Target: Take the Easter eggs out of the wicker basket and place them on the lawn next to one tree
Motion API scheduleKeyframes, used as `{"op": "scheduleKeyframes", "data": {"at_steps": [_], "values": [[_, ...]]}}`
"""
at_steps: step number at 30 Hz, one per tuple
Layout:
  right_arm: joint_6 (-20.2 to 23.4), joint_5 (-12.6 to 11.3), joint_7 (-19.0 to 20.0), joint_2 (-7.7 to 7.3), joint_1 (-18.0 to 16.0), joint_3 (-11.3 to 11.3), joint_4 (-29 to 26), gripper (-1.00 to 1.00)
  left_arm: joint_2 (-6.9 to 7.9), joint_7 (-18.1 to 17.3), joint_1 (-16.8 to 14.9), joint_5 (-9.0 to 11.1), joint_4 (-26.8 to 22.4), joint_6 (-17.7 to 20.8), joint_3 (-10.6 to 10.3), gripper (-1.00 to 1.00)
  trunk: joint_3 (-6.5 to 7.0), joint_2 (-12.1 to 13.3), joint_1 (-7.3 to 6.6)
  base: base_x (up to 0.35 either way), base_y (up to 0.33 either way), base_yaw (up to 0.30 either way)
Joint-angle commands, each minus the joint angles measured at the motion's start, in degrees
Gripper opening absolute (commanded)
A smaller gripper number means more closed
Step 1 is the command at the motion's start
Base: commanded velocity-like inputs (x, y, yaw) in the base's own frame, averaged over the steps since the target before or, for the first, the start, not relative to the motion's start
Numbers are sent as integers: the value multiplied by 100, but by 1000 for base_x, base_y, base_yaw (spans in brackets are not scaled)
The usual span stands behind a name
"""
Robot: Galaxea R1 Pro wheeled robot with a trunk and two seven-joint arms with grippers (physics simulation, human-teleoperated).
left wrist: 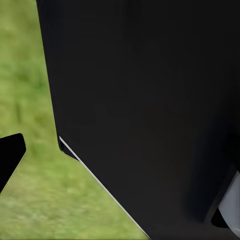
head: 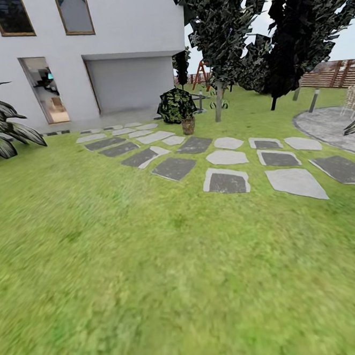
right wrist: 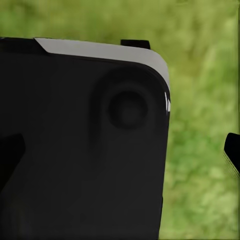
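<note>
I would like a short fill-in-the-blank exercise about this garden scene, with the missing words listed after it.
1. The stepping stones lie in the ____.
2. The potted bush stands beside the ____ of a tree.
3. The garage door of the house is ____.
4. The wooden fence is at the far ____ of the head view.

Missing words: lawn; trunk; closed; right

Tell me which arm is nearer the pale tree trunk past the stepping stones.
Right, probably, and barely: the tree trunk stands far off, slightly right of the head view's centre. Both wrist views face lawn beside the robot's black body, far from it.
</note>
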Motion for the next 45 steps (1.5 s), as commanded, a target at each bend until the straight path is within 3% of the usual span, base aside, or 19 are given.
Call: {"op": "scheduleKeyframes", "data": {"at_steps": [1, 45], "values": [[-18, 12, 2, -1, -2, 5, 5, 100, 0, -7, 3, 4, -11, 1, 3, 100, -4, -2, 3, 325, 0, 0], [-18, 12, 2, -1, -2, 5, 5, 100, 0, -7, 3, 4, -11, 1, 3, 100, -4, -2, 3, 325, 0, 0]]}}
